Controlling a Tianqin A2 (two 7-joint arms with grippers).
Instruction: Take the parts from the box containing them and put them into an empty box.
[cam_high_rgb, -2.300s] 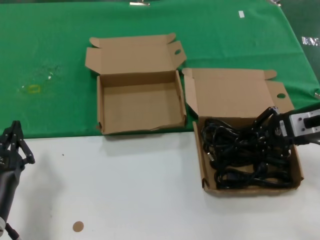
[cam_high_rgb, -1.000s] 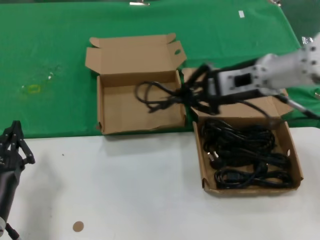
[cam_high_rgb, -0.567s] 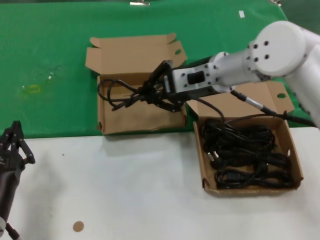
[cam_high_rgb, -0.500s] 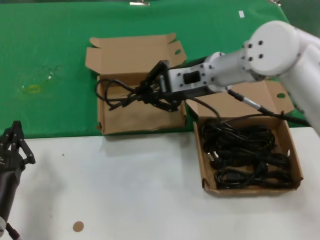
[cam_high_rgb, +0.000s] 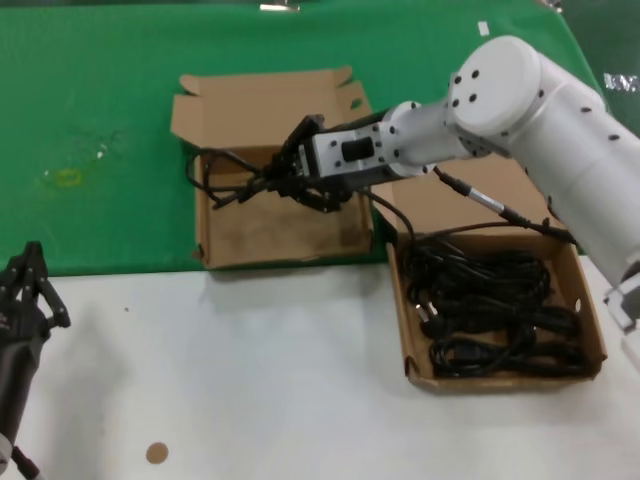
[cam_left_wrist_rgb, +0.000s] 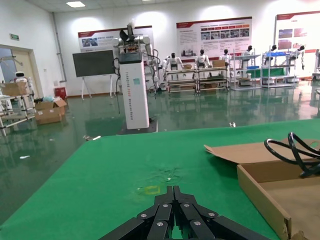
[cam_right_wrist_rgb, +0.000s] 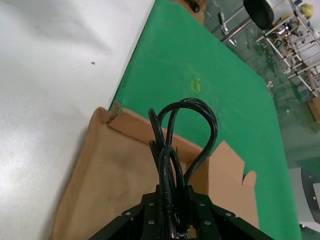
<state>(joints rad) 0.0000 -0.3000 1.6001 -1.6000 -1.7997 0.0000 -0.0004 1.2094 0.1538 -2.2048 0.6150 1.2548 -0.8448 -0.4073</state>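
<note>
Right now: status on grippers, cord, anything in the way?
Right gripper shut on power cord, held over empty box. Left gripper parked near table edge. More cords in source box. Nothing blocking the drop.

Evenly lit from overhead, with soft shadows; slightly soft and grainy throughout, perhaps some blur in the hall background.

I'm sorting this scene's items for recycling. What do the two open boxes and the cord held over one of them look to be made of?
Both boxes, the one under the cord and the one with the remaining cords, look like plain brown corrugated cardboard, matte, with folded flaps and raw edges. The held cord, in the right gripper, looks like black rubber or plastic-sheathed cable, slightly glossy and flexible.
</note>
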